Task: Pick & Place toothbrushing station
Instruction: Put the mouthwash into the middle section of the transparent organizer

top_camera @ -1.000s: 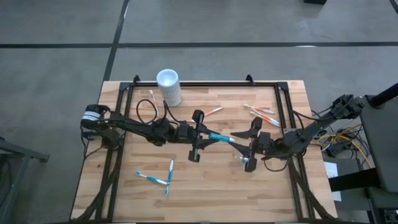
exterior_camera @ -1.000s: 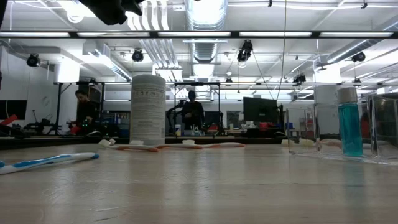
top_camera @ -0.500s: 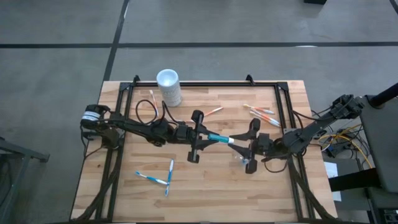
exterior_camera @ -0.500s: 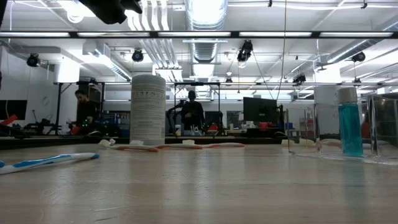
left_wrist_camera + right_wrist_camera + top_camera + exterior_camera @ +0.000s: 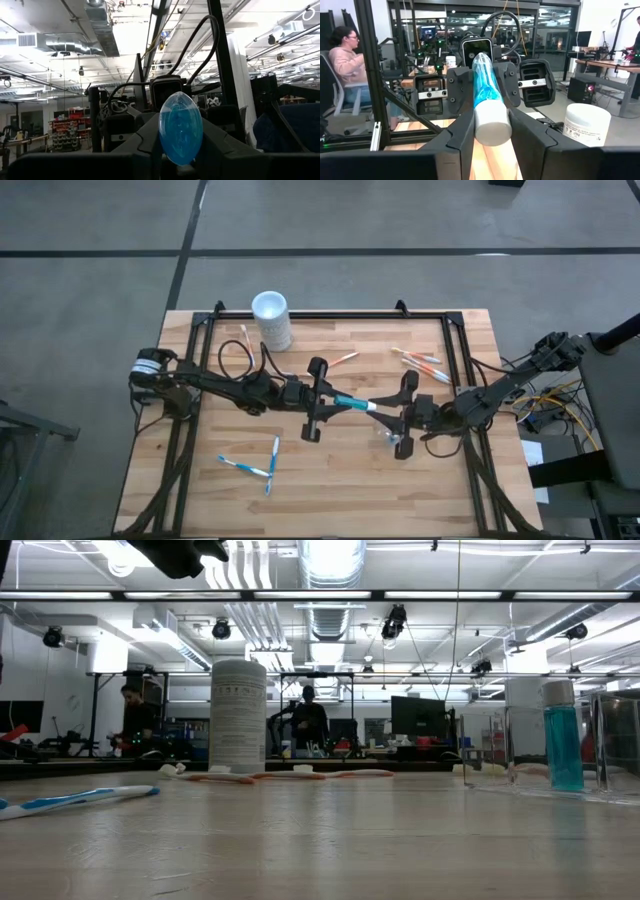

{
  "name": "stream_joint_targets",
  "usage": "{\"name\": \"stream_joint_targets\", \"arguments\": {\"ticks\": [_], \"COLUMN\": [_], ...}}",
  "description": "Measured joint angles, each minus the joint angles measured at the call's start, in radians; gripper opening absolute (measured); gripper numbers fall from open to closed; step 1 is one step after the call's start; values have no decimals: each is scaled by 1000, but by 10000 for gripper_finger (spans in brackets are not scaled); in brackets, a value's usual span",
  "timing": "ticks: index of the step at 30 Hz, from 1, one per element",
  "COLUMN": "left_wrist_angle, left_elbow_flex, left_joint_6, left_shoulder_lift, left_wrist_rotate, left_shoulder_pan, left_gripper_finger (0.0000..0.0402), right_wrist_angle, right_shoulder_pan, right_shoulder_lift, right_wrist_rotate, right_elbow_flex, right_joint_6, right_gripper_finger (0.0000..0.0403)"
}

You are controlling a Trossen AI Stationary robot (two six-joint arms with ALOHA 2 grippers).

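A blue see-through tube [image 5: 350,401] with a white cap hangs in the air over the table's middle, between my two grippers. My left gripper [image 5: 322,398] is shut on its blue tail end and my right gripper [image 5: 398,412] on its cap end. Two blue-and-white toothbrushes [image 5: 258,466] lie flat near the front left. Orange-and-white toothbrushes [image 5: 420,361] lie at the back right, and another one [image 5: 343,359] lies mid-back. In the low view a see-through cup [image 5: 520,750] stands on the table at the right, with a teal shape showing through it. My left gripper pinches the tube's flat blue tail end [image 5: 181,125] between its two fingers. The fingers come from the table's left, slanting a little upward, and lie along the tube. The tube is lifted clear of the table. My right gripper has the tube's white cap [image 5: 492,131] between its two fingers, one on each side. It comes level from the table's right, in line with the tube. The cap end is clear of the table.
A tall opaque white cup [image 5: 271,318] stands at the back left; it also shows in the right wrist view [image 5: 586,125]. A black frame [image 5: 330,313] runs along the table's back and sides. A person sits beyond the table [image 5: 345,55].
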Motion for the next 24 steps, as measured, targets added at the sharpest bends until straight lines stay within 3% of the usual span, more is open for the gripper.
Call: {"name": "stream_joint_targets", "arguments": {"ticks": [24], "left_wrist_angle": [-1], "left_elbow_flex": [0], "left_joint_6": [-19], "left_shoulder_lift": [0], "left_wrist_rotate": [-3], "left_shoulder_pan": [0], "left_gripper_finger": [88], "right_wrist_angle": [2], "right_shoulder_pan": [0], "right_shoulder_lift": [0], "right_wrist_rotate": [1], "right_elbow_flex": [0], "right_joint_6": [-78], "right_gripper_finger": [100]}}
